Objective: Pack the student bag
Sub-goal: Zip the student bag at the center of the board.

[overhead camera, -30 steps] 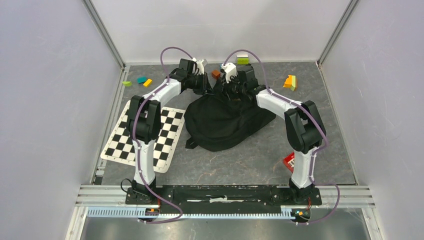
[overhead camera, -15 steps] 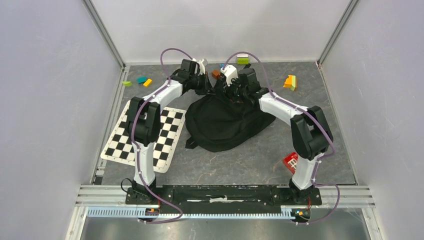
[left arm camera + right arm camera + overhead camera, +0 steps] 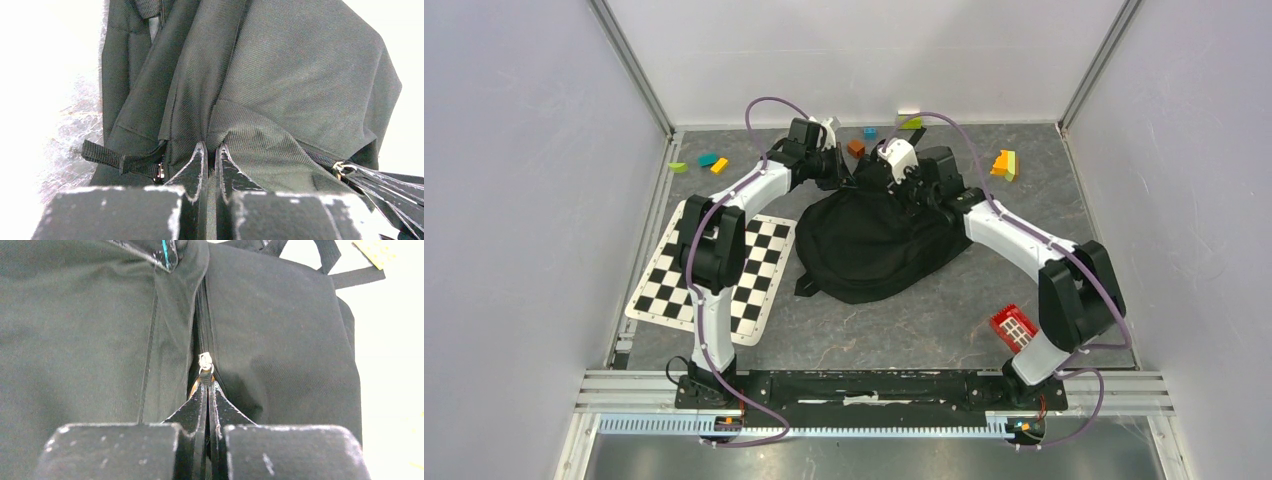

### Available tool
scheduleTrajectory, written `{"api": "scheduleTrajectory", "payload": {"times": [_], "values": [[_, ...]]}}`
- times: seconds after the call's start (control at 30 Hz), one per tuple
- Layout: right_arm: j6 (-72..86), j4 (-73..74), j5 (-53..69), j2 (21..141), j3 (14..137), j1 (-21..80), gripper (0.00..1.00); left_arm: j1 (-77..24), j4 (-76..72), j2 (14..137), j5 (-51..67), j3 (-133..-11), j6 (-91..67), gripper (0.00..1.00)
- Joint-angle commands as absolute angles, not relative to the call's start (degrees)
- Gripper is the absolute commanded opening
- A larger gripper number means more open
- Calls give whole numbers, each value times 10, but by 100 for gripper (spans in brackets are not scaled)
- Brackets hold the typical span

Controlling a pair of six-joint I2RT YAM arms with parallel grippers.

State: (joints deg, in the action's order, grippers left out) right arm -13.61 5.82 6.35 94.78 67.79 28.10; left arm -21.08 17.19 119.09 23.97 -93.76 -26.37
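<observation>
As things stand: the student bag lies slumped on the table between the 2 arms, its far end under both wrists and its left edge just beside the checkerboard mat.
Left gripper: fingers nearly together, nipping a ridge of black fabric beside the zip seam.
Right gripper: fingers pressed together on the zip pull, with the slider just beyond the tips.
Step in hand: by my reading, running the zip to open the bag for packing. I cannot tell whether the teeth past the slider are parted.
How to do it well: draw the pull along the line of the track, not upward, while the left arm anchors the cloth taut against it. Slack fabric would bunch and jam the slider.
Risk: the pull is small and could slip from the tips, and the thin pinch of cloth could slide free too.
Waiting: 1 red block near the right arm's base, and coloured blocks well apart at the far edge, likely the load.
</observation>
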Motion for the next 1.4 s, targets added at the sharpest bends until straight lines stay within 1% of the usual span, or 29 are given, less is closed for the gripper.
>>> {"api": "scheduleTrajectory", "payload": {"times": [0.0,0.3,0.43,0.7,0.9,1.13,1.17,1.2,1.23,1.27,1.3,1.33,1.37], "values": [[-151,94,32,889,661,276,0,-198,170,1175,177,-957,-273,2],[-161,146,7,821,615,276,0,-191,178,1185,161,-980,-274,2],[-142,174,4,784,601,276,0,-189,174,1182,151,-980,-276,2],[-108,178,-16,707,505,276,0,-188,172,1177,115,-978,-290,2],[-97,204,-13,654,473,276,0,-188,168,1177,94,-982,-305,2],[-78,182,-7,630,455,276,0,-188,160,1162,85,-970,-303,2],[-73,178,-5,631,457,276,0,-188,161,1157,85,-968,-300,7],[-66,172,-7,632,463,276,12,-188,161,1149,86,-964,-295,23],[-61,167,-9,632,467,276,38,-188,157,1142,85,-958,-291,43],[-53,161,-13,633,473,276,57,-188,153,1130,81,-947,-288,70],[-44,154,-24,631,477,276,68,-187,146,1116,72,-936,-286,91],[-39,147,-31,628,479,276,82,-188,136,1099,64,-919,-282,99],[-34,140,-41,622,482,276,91,-188,128,1079,55,-900,-278,100]]}}
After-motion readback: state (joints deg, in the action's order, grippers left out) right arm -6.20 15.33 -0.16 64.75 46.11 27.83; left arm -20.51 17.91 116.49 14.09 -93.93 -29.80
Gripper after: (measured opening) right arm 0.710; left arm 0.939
